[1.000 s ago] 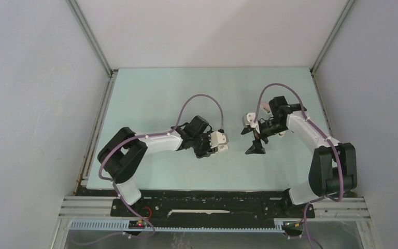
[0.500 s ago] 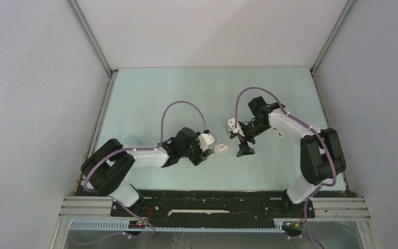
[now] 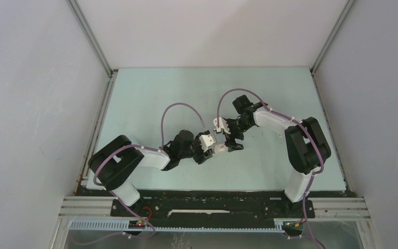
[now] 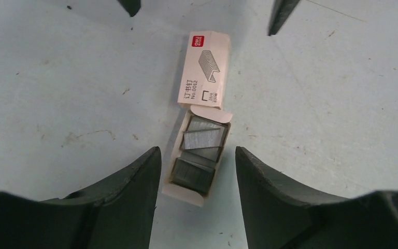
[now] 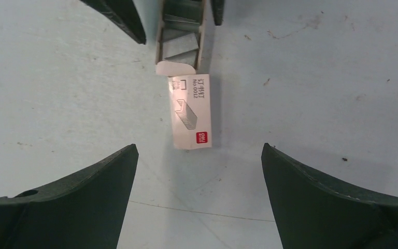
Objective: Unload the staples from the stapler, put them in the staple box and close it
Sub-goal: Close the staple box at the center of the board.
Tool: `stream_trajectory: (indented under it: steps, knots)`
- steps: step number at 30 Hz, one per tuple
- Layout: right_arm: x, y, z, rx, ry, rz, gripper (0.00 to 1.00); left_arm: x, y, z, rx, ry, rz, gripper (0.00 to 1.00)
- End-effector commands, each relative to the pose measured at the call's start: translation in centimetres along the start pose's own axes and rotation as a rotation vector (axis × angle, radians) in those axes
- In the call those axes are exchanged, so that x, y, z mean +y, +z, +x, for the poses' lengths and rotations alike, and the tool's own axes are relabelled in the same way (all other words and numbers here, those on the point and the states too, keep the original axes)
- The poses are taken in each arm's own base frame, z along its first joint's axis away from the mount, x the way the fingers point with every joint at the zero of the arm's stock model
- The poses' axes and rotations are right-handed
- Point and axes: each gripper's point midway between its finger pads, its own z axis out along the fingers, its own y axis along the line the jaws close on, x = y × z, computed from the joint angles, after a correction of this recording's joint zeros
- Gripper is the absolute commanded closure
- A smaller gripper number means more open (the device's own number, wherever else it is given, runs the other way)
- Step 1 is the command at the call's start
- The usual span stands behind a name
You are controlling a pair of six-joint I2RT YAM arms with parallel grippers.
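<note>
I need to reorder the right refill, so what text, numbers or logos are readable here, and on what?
"订书钉": on the white cardboard sleeve, running lengthwise.
"No.0012": on the same sleeve, beside those characters.
Red logo at the sleeve's end: its lettering is too small to read.
Tiny print beside the small bracket mark under the number: blurred, unreadable.

White-black arms (image 3: pixel 149 155), purple cables (image 3: pixel 180 104)

Between the black fingers (image 4: pixel 129 192) of the left gripper (image 4: pixel 198 154): dull silver-grey staples (image 4: pixel 199 150), finely ribbed, in a white tray (image 4: pixel 186 192). Beyond that gripper: white sleeve (image 4: pixel 205 70) with red logo, grey staple drawing and black print. Table (image 4: pixel 57 78): pale blue-green, dark-specked. Right gripper (image 5: pixel 199 150): black likewise.
</note>
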Motion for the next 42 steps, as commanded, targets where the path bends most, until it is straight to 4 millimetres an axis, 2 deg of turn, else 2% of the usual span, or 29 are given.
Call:
stream_trajectory:
  steps: [1,7,12,17,20,27,35,38,42]
  knots:
    - [-1.6,0.1,-0.7,0.016,-0.018,0.025,0.01,-0.7,0.1,-0.5,-0.064,0.027,0.051,0.40]
    - [-1.3,0.2,-0.8,0.022,-0.043,-0.007,0.02,-1.0,-0.5,1.2,-0.045,-0.005,0.044,0.41]
    - [-1.1,0.5,-1.3,0.017,-0.041,-0.013,0.03,-0.9,-0.6,2.0,-0.050,-0.033,0.032,0.45]
    - [0.1,1.1,-1.1,0.055,-0.022,-0.050,0.05,-0.4,-0.7,1.5,-0.076,-0.048,-0.003,0.46]
    - [-0.3,1.2,-0.9,0.077,0.039,-0.022,0.08,0.1,-0.8,1.2,-0.096,-0.074,-0.037,0.45]
    - [-0.8,1.5,-0.3,0.116,0.120,0.018,0.21,0.4,-0.8,1.1,-0.144,-0.153,-0.079,0.46]
    - [-0.3,0.9,-0.5,0.090,0.185,0.017,0.23,0.4,-0.7,0.8,-0.169,-0.175,-0.089,0.49]
    - [-0.7,0.9,0.0,0.101,0.148,0.045,0.21,0.4,-0.5,0.7,-0.172,-0.168,-0.084,0.50]
    - [-1.0,0.8,-0.4,0.096,0.055,0.050,0.21,0.2,-0.4,0.9,-0.166,-0.156,-0.069,0.51]
